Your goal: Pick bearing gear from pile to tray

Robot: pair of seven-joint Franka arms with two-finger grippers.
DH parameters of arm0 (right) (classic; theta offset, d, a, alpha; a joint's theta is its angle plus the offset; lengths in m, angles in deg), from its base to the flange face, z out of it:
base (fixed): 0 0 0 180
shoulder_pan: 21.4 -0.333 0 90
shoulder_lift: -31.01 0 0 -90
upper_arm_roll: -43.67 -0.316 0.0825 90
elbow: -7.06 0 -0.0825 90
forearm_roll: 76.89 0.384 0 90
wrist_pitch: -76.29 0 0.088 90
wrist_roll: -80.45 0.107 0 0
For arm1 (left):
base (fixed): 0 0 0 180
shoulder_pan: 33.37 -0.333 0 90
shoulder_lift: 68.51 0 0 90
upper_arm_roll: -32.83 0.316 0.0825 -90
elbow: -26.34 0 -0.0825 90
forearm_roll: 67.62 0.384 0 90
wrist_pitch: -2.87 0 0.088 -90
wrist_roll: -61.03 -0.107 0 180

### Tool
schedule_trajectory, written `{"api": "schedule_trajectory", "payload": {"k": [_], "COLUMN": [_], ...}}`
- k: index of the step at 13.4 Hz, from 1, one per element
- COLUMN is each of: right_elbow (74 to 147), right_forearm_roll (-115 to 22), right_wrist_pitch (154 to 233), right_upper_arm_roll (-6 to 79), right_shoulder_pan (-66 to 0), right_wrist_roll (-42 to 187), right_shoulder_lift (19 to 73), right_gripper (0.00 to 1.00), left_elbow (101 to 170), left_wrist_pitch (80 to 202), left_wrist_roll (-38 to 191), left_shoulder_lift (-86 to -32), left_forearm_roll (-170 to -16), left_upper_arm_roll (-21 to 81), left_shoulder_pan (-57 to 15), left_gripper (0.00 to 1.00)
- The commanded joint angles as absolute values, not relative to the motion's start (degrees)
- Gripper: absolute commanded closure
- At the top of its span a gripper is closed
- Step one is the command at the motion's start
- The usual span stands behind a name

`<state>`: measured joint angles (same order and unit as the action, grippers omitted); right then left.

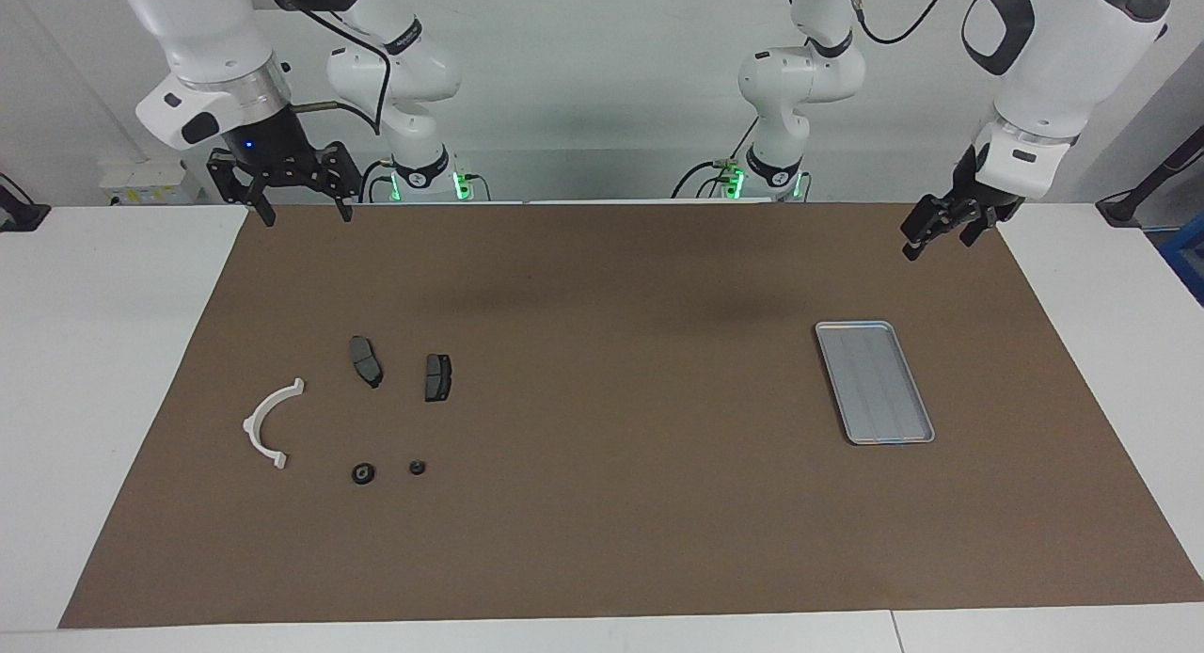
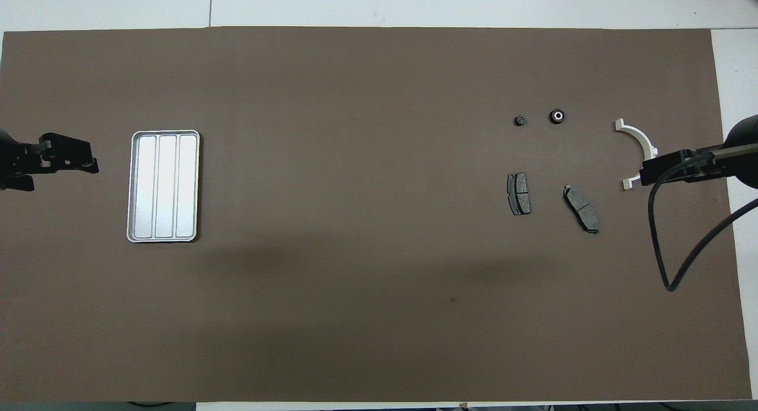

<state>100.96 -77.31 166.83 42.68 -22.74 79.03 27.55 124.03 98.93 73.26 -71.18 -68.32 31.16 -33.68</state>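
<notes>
A brown mat [image 1: 602,502] with a flat matte surface covers most of the white table [image 1: 103,352]. Toward the left arm's end lies the tray [image 1: 874,382], a shallow silver-grey metal rectangle with rounded corners, a raised rim and lengthwise ribs; nothing lies in it.

The pile is a loose scatter toward the right arm's end, its parts apart from one another. The arc [image 1: 271,422] is white, thin and curved like a half ring, with small squared lugs at both ends. Two plates, one [image 1: 366,360] and the other [image 1: 437,376], are dark grey, flat and pad-shaped, each crossed by a fine groove. Farther from the robots than the plates lie two small black round pieces: the larger gear [image 1: 363,473], which in the overhead view shows a pale centre, possibly a bore, and the smaller piece [image 1: 417,466] beside it. Both rest on the mat, well apart from the tray.

The right gripper [image 1: 301,206] hangs about midway between the mat's front and back edges, above the pile's end of the table, its black fingers spread wide and holding nothing. The left gripper [image 1: 945,230] hangs over the mat near the tray's end; its dark fingers are spread wide.
</notes>
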Motion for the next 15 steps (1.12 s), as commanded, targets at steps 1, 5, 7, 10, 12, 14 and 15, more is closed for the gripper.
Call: {"api": "schedule_trajectory", "payload": {"k": [1,5,7,10,12,14,15], "right_elbow": [108.5,109.6,109.3,106.4,103.5,98.2,95.5], "right_forearm_roll": [-77.2,-77.6,-77.8,-78.0,-78.3,-80.4,-81.4], "right_wrist_pitch": [174.4,181.9,186.9,192.8,195.9,196.2,196.2], "right_upper_arm_roll": [42.5,42.5,42.5,42.6,42.6,42.6,42.6], "right_shoulder_pan": [-23.7,-26.1,-26.6,-28.0,-28.1,-28.2,-28.1], "right_wrist_roll": [81.1,87.8,90.8,93.9,94.8,94.8,94.8], "right_shoulder_lift": [26.3,34.8,40.3,48.3,53.3,59.3,62.3], "right_gripper": [0.0,0.0,0.0,0.0,0.0,0.0,0.0], "left_elbow": [125.0,125.0,125.0,125.1,125.1,125.0,125.0], "left_wrist_pitch": [99.6,99.7,99.6,99.7,99.7,99.7,99.7], "left_wrist_roll": [72.9,72.9,72.9,72.9,72.9,72.9,72.9], "left_shoulder_lift": [-72.0,-72.0,-72.0,-72.0,-72.0,-72.0,-72.0], "left_forearm_roll": [-68.8,-68.8,-68.8,-68.8,-68.8,-68.8,-68.8], "left_upper_arm_roll": [31.4,31.4,31.5,31.4,31.5,31.4,31.5], "left_shoulder_pan": [-33.3,-33.3,-33.3,-33.3,-33.3,-33.3,-33.3], "left_gripper": [0.0,0.0,0.0,0.0,0.0,0.0,0.0]}}
